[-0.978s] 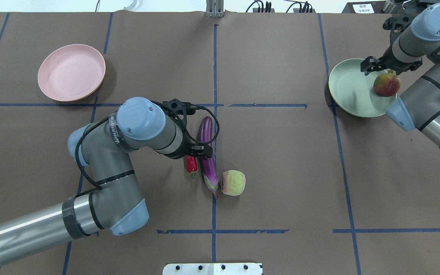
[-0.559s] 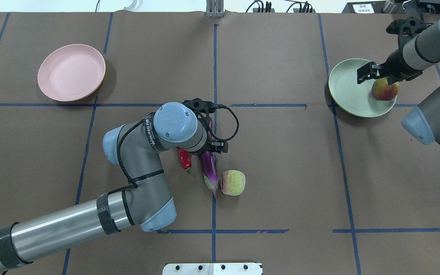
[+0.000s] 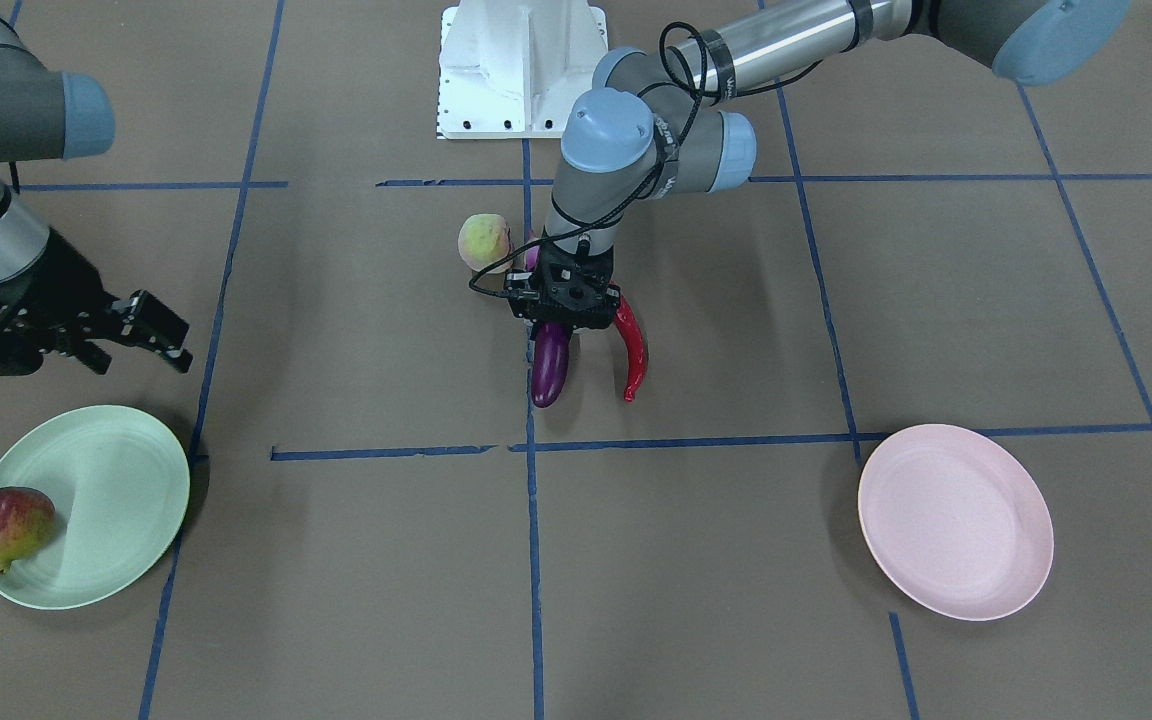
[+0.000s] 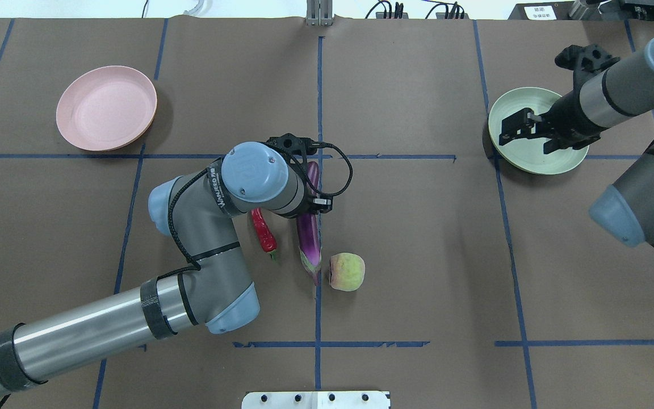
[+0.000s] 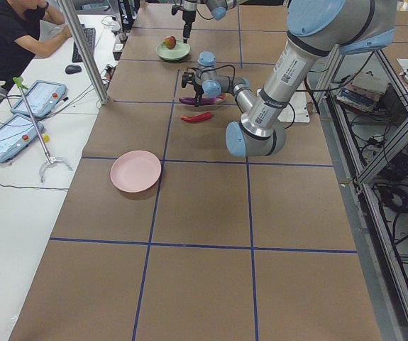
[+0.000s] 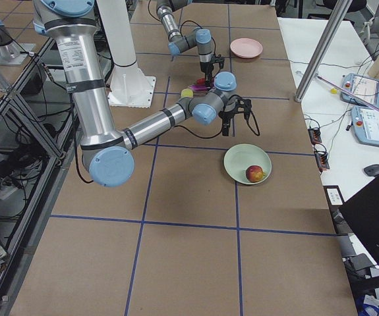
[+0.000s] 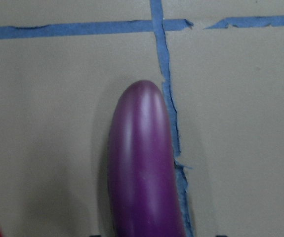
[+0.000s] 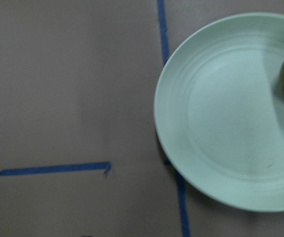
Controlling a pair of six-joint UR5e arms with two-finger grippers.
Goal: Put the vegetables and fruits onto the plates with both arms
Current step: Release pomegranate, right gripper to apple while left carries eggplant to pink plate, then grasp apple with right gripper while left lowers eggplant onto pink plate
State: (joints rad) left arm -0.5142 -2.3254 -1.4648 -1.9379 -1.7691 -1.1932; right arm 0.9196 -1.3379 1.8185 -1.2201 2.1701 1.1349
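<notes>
With the pomegranate (image 3: 8,524) set at the mint-green plate's (image 3: 116,480) edge, the right end effector (image 3: 161,335) is held spread and empty nearby, while the left end effector (image 3: 564,318) is poised over the eggplant (image 3: 550,370) lying on the desk (image 3: 336,560), apparently for carriage to the pink plate (image 3: 956,520); whether it is gripped cannot be told.

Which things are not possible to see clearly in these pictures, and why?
- Left tool: overhead, the left arm covers its fingers; the left wrist view shows none, so its grip on the eggplant is unclear.
- Pomegranate: overhead, hidden by the right arm; right wrist view, cut by the edge.
- Chili: left wrist view, only an edge sliver.
</notes>
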